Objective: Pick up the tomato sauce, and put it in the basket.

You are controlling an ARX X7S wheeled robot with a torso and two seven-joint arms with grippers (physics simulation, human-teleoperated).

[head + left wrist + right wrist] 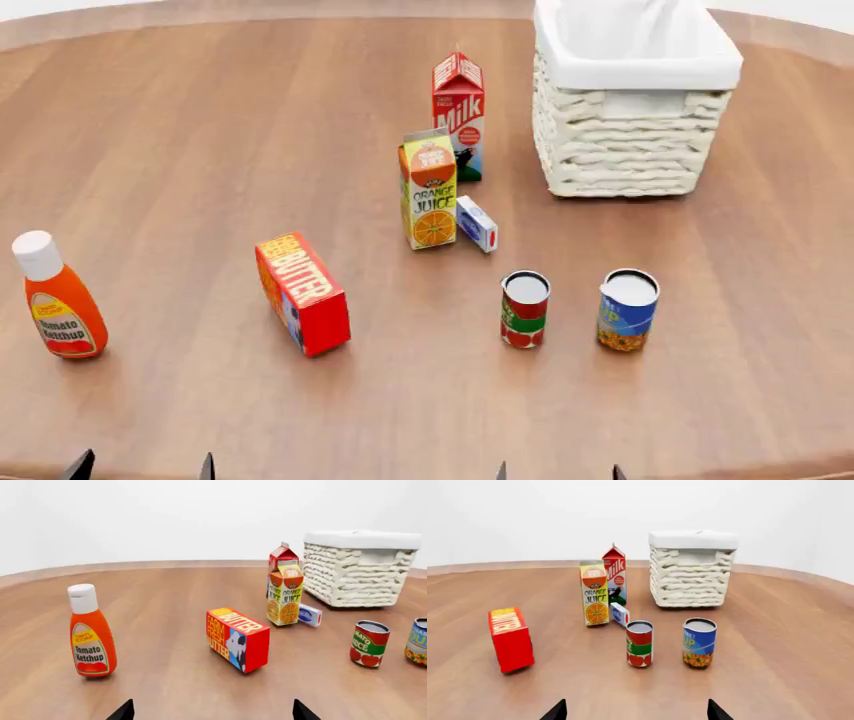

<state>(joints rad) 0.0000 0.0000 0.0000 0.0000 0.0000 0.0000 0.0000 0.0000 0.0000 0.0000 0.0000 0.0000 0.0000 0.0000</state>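
Observation:
The tomato sauce (pixel 525 310) is a small upright tin with a red label, green band and silvery top, standing on the wooden table; it also shows in the right wrist view (pixel 640 644) and the left wrist view (pixel 369 643). The cream wicker basket (pixel 625 150) with white liner stands at the far right, also in the right wrist view (pixel 690 580) and the left wrist view (pixel 357 575). My left gripper (pixel 142 467) and right gripper (pixel 558 472) are at the near edge, both open and empty, well short of the can. The right gripper (pixel 635 711) points toward the can.
A blue-and-orange can (pixel 627 310) stands just right of the sauce. A butter box (pixel 303 293), orange juice carton (pixel 429 190), milk carton (pixel 458 102), small blue-white box (pixel 477 224) and ketchup bottle (pixel 56 297) stand on the table.

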